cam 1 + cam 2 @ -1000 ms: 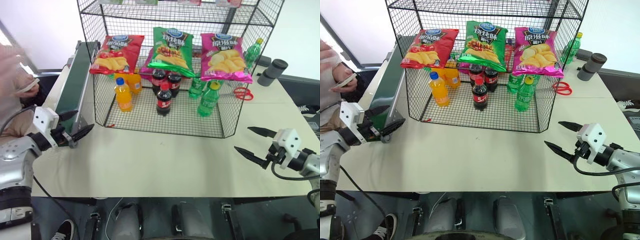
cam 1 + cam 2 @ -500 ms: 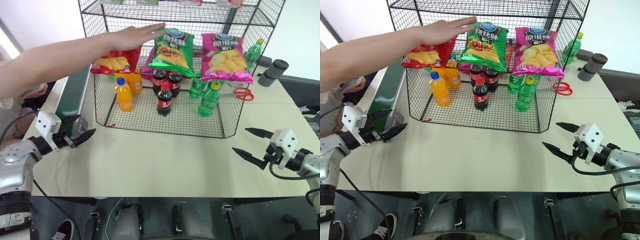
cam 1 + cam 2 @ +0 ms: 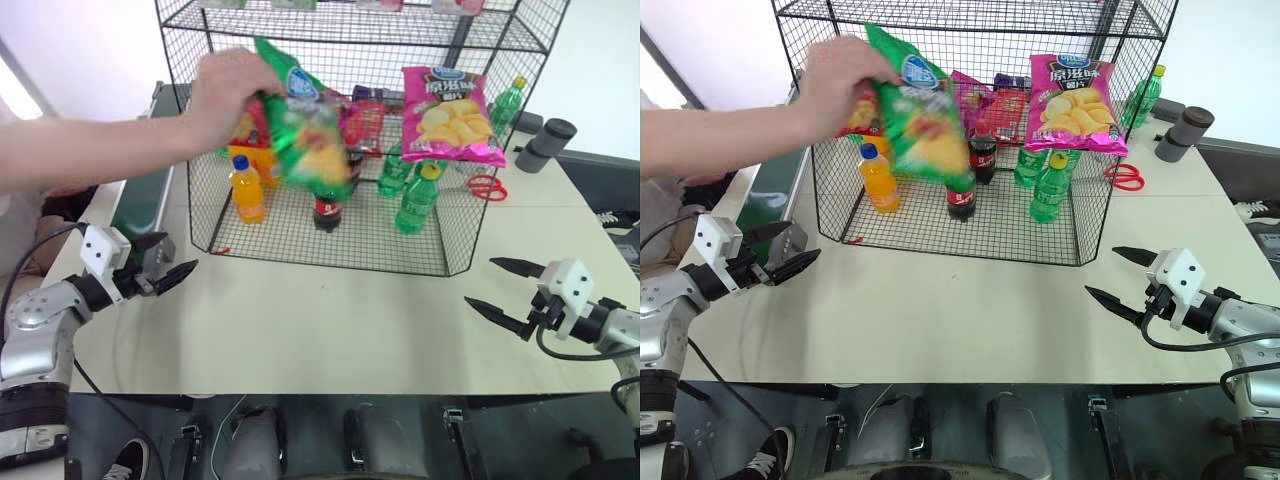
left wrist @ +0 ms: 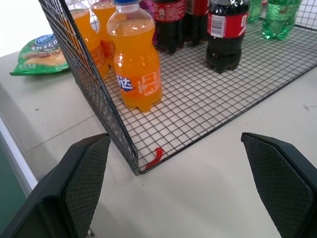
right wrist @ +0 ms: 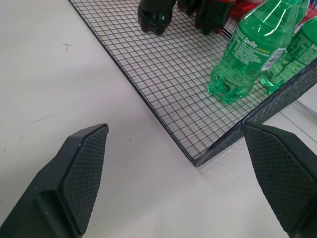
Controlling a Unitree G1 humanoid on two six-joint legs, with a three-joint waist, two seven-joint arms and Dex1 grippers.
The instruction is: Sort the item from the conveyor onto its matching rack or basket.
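Pale bench with black wire rack toward its far edge, dark-green conveyor along its left edge.
Green crisp bag held in a person's hand, tilted in the air before the rack's front. Left pincer open, empty, near the front-left corner beside the conveyor; right pincer open, empty, near the front-right corner.

Big pale table in the middle, smooth and cream, with a few tiny marks. Plain white wall behind, bright light on the far left by a dark slanted edge. Dark floor under the front edge of the table with cables on it, and a second pale table at the back right.
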